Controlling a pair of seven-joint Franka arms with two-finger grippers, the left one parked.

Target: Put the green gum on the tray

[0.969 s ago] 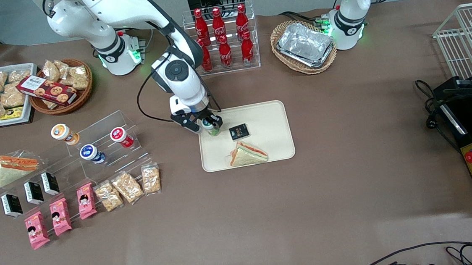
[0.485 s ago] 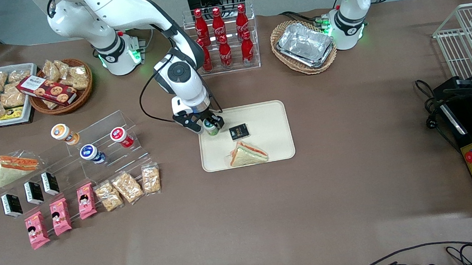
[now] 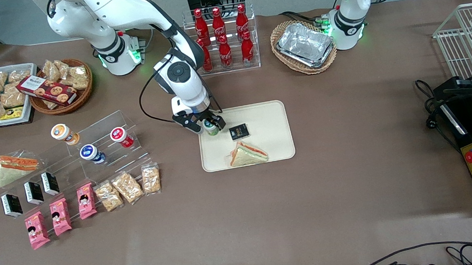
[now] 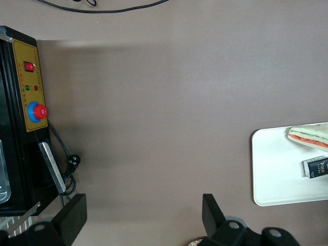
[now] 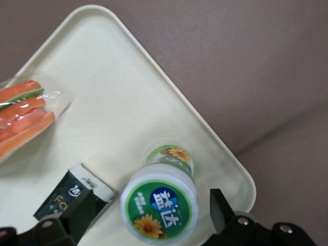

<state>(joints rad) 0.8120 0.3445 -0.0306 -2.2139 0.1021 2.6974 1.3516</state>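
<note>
The green gum [image 3: 211, 127] stands upright on the cream tray [image 3: 269, 121], close to the tray's corner nearest the working arm. Its white lid with the green sunflower label [image 5: 160, 204] faces the wrist camera. My gripper [image 3: 206, 124] hangs straight over it, open, its midpoint [image 5: 151, 207] over the lid. One black finger [image 5: 78, 211] and the other [image 5: 221, 206] flank the canister, with a gap showing on each side. The tray's rim [image 5: 169, 87] curves round beside the gum.
On the tray lie a black packet [image 3: 239, 132] beside the gum and a wrapped sandwich [image 3: 248, 154] nearer the front camera. A rack of red cola bottles [image 3: 222, 36] stands farther back. An acrylic stand holds the red-lidded [image 3: 121, 136] and blue-lidded [image 3: 91, 153] canisters.
The arm has held still. The gum stays at the same tray corner.
</note>
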